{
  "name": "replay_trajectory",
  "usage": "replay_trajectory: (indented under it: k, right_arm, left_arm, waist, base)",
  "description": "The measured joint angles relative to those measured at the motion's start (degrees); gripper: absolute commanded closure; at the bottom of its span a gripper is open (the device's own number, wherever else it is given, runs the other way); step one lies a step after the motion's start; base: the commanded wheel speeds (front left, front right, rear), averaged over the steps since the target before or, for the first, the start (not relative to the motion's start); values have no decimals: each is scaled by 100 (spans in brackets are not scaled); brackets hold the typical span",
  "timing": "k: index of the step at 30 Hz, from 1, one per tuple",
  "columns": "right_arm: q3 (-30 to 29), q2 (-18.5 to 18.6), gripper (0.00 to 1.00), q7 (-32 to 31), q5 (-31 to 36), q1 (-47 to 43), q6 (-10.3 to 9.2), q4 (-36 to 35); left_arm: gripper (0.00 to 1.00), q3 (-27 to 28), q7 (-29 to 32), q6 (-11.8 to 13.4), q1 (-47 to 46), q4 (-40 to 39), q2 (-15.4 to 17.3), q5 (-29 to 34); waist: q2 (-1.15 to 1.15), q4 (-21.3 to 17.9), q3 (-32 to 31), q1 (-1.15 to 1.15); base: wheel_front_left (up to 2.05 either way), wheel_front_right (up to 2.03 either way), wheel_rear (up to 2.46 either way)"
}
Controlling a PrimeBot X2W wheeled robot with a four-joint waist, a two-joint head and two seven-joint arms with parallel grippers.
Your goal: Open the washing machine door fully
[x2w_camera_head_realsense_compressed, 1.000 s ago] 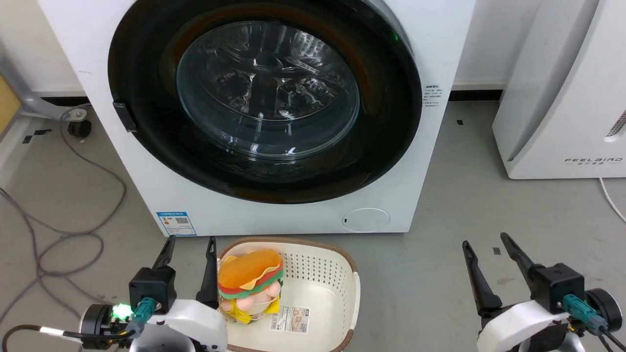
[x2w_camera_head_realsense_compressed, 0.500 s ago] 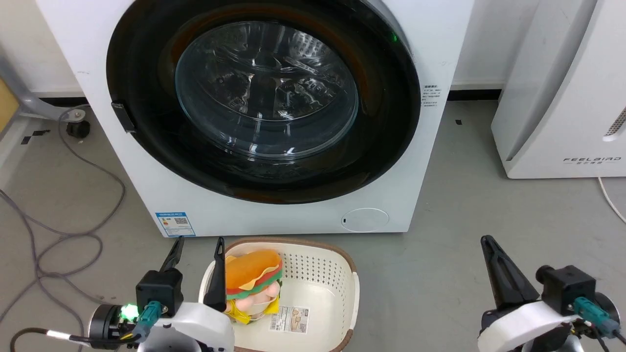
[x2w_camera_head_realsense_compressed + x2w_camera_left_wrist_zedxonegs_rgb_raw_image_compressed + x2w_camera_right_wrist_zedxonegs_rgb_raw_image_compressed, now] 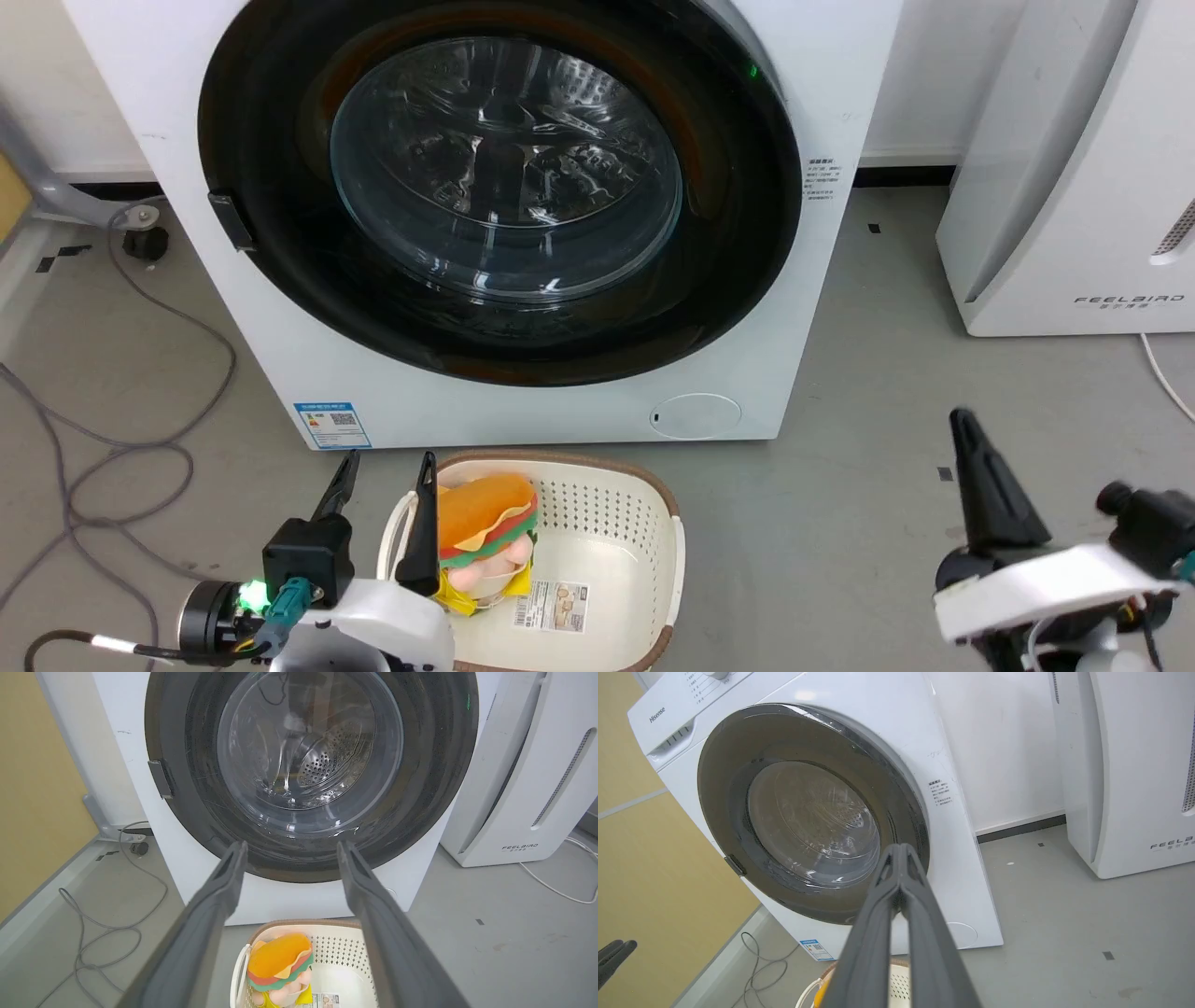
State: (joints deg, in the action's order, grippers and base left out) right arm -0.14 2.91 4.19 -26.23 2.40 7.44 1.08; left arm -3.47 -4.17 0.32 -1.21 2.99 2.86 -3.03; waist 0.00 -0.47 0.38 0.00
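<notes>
At the near left, the left end effector (image 3: 389, 464) is held released, its fingers spread, just beside the plush hamburger (image 3: 487, 523) in the white basket (image 3: 607, 509). Farther off, the washing machine door (image 3: 499, 187) is seen shut against the washing machine (image 3: 523, 411). At the near right, the right end effector (image 3: 900, 850) is clenched on nothing.
</notes>
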Motion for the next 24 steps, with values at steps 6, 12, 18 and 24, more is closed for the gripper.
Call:
replay_trajectory:
  k: [6, 12, 18, 24]
  right_arm:
    - [-154, 58, 100, 2, -633, 437, 0, -3]
    - [-267, 185, 100, -5, -1238, 1017, 0, 190]
    - [-381, 299, 100, -107, -2079, 1726, -1, 509]
    - [-413, 483, 100, -227, -2961, 2527, -1, 1046]
  left_arm:
    - [0, -27, -99, -11, -106, -5, 0, -30]
    - [0, -46, -157, -51, -186, -22, 0, -64]
    - [0, -33, -237, -102, -355, -75, 0, -69]
    - [0, -35, -300, -152, -500, -105, 0, -70]
  waist:
    - [0, 10, 148, 1]
    - [0, 29, 321, 1]
    - [0, 41, 537, 1]
    - [0, 61, 740, 1]
  base:
    - [0, 0, 0]
    - [0, 0, 0]
    - [0, 0, 0]
    - [0, 0, 0]
